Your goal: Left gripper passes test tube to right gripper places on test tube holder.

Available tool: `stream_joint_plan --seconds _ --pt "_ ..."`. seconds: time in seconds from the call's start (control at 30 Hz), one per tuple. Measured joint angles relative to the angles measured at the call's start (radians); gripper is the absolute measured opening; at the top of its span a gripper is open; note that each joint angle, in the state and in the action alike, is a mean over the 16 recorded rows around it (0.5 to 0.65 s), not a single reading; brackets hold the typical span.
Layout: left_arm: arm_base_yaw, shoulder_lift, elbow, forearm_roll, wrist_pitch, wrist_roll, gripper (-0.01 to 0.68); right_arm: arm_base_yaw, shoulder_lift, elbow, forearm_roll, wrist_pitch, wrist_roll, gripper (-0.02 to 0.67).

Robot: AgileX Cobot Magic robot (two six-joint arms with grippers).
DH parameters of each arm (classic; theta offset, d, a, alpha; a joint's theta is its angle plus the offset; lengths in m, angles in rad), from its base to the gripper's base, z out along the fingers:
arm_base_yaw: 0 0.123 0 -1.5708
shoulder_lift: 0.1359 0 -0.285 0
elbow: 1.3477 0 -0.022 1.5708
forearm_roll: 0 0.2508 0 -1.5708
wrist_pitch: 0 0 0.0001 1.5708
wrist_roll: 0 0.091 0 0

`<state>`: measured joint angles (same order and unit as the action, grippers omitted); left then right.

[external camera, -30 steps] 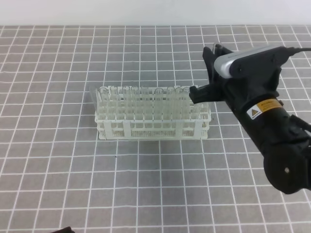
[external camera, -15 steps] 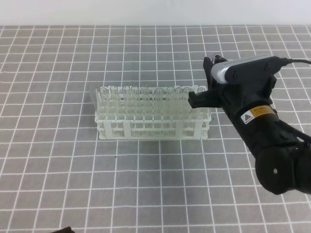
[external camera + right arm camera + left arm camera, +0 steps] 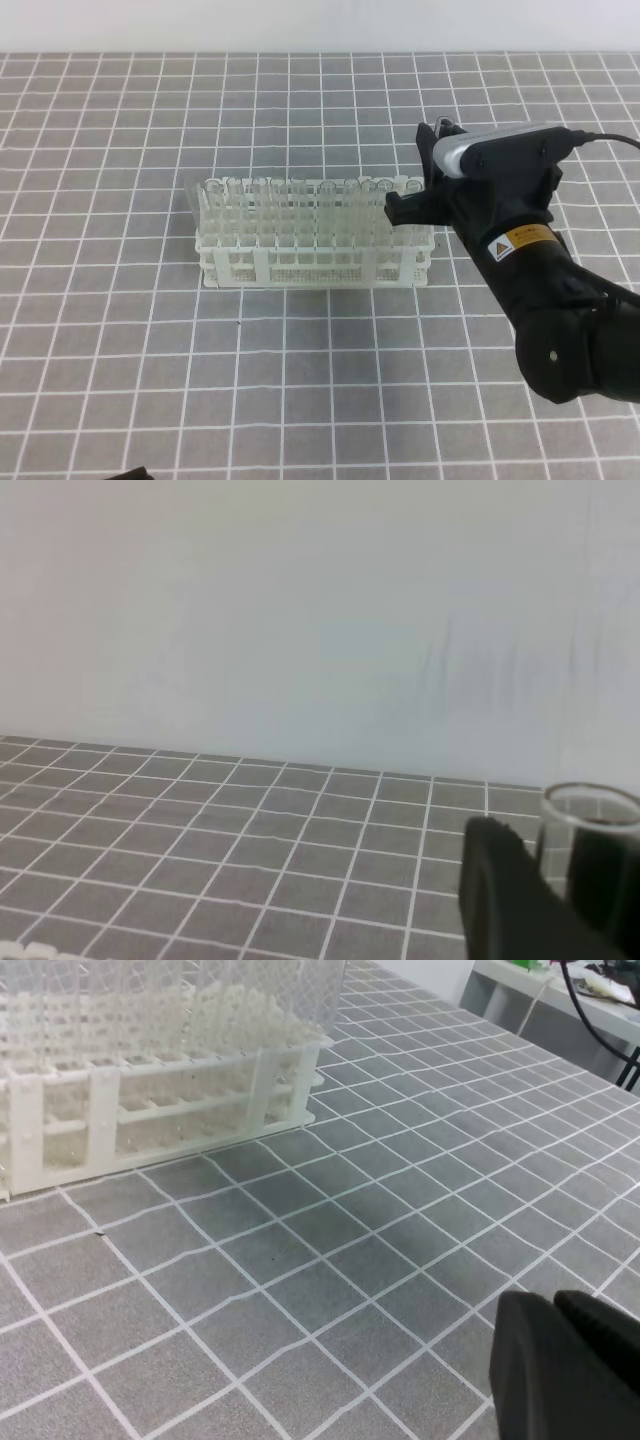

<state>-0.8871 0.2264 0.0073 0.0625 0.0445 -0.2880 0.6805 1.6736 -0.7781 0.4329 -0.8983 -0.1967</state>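
White plastic, the test tube holder stands mid-tabletop, its rows filled with clear tubes. My right gripper hovers at its three o'clock end, jaws clamped on the test tube, rim up between them. My left gripper rests at seven o'clock, jaws together.

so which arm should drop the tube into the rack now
Right. Its claw is over the right end of the rack and grips the test tube between its fingers. The left claw is shut, empty, low over the mat, away from the rack.
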Motion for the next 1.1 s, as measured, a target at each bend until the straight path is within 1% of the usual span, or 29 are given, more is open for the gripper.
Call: stream_joint_plan --seconds 1.1 --pt "0.001 0.004 0.001 0.000 0.003 0.000 -0.001 -0.002 0.032 0.000 0.000 -0.042 -0.006 0.100"
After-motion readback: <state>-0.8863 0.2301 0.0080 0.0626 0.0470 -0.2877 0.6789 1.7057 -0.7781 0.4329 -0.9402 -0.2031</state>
